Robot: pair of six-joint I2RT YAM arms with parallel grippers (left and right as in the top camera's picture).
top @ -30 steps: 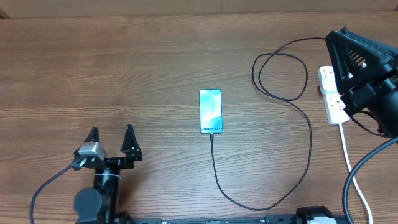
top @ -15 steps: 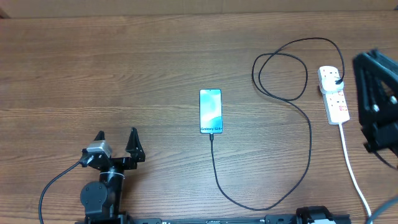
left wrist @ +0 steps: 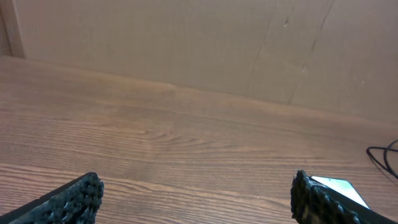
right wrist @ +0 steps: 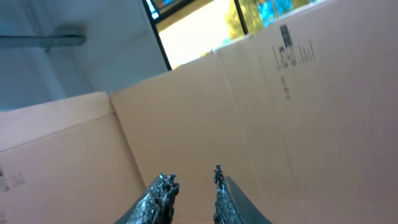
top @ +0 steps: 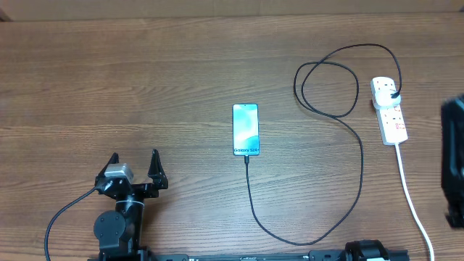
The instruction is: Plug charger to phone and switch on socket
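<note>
The table [top: 109, 72] is wide wood and mostly bare on the left half. Its far edge butts against a cardboard wall [left wrist: 186, 43]; the arm bases sit at the near edge. There's plenty of free room btwn the left gripper [top: 133, 158] and the phone [top: 246, 130], and all along the far side. The right side is the crowded bit: the charger [top: 362, 167] loops there and the socket [top: 389, 116] lies close to the right edge.

The phone lies flat approx. mid-table, long side running far-to-near, screen up. The screen is blue-teal w/ small text at the near end, and the rim is black. In the left wrist cam only a corner of it [left wrist: 339, 185] peeks past one finger.

The charger is a thin black cable w/ its connector in the phone's near end. It runs toward the near edge, bends right, climbs back and makes one loose loop left of the socket. It ends in a white plug [top: 394, 94] seated at the socket's far end. The socket is a white strip w/ red marks, its thick white cord [top: 409, 196] trailing to the near edge. The switch position is too small to tell.

The left gripper sits low at the near-left, fingers [left wrist: 78, 196] spread wide w/ nothing btwn them, pointed at the far wall. The right arm [top: 455, 159] is a dark blur at the right edge, beside the cord. The right gripper [right wrist: 191, 175] is tipped up at the cardboard, fingers drawn almost together w/ a thin slit, holding nothing.
</note>
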